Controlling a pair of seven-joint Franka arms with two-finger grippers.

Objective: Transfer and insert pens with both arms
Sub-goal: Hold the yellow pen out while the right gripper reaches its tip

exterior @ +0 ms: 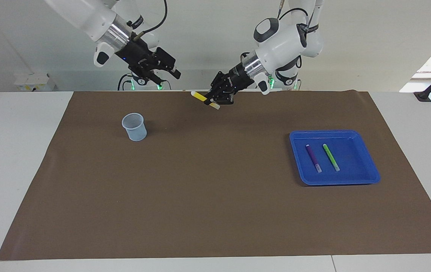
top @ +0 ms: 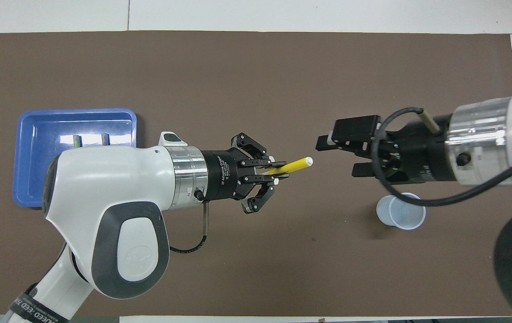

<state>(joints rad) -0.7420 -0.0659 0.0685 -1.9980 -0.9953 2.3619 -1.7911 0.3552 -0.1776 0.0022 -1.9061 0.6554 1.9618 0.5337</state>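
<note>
A: Pens, where are they?

B: In the facing view, starting low in the frame: the purple pen [exterior: 313, 158] and the green pen [exterior: 331, 157] lie side by side, apart, in the blue tray [exterior: 366, 177] at lower right, on the brown mat [exterior: 200, 211].

A: And the yellow one?

B: The yellow pen [exterior: 200, 97] is up in the air at top centre, tilted, its pale cap pointing toward the frame's left. The left gripper [exterior: 215, 101] is clamped on it near its other end.

A: The other arm?

B: The right gripper [exterior: 170, 71] hangs at upper left of centre, jaws spread wide and holding nothing, its tips aimed at the pen but apart from it. From overhead, at mid-frame, the right gripper [top: 337, 154] faces the pen's cap [top: 309, 160] across a small gap.

A: Anything else?

B: A clear plastic cup [exterior: 134, 127] stands upright on the mat, left of centre.
</note>
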